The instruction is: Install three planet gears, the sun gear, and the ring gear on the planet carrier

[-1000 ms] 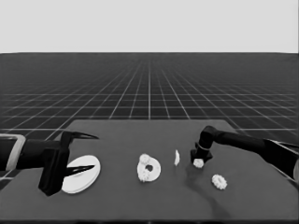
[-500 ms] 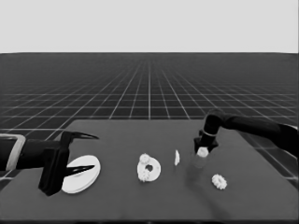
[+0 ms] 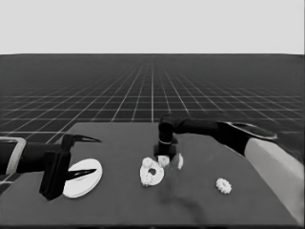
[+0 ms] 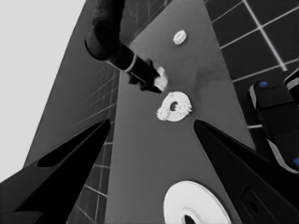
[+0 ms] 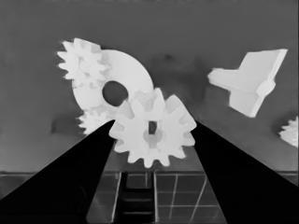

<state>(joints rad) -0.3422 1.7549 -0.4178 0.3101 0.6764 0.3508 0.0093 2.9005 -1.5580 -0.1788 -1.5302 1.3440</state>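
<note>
White parts are lying on the dark counter [image 3: 119, 210]. At the middle, the smaller round part [image 3: 152, 172] is sitting flat with two small gears [image 5: 79, 60] already resting on its rim, one on each side of its hole. The right pincer [image 3: 163, 161] is hanging just behind that part, pointing down, its two black fingers [image 5: 88, 172] clamped on a third gear [image 5: 153, 128], which is sitting between them just above the smaller round part's edge. A thin white piece [image 3: 180, 161] is standing just beside the pincer, on the side toward the counter's right end. One more gear [image 3: 223, 185] is lying alone, well apart, nearer the right end. The larger round part [image 3: 84, 178] is lying flat near the counter's left end. The left pincer [image 3: 88, 156] is waiting over it with its fingers spread apart, one above the disc and one across its top, gripping nothing. In the left wrist view, dark machinery [image 4: 275, 121] with small blue lights is showing past the counter's edge.
</note>
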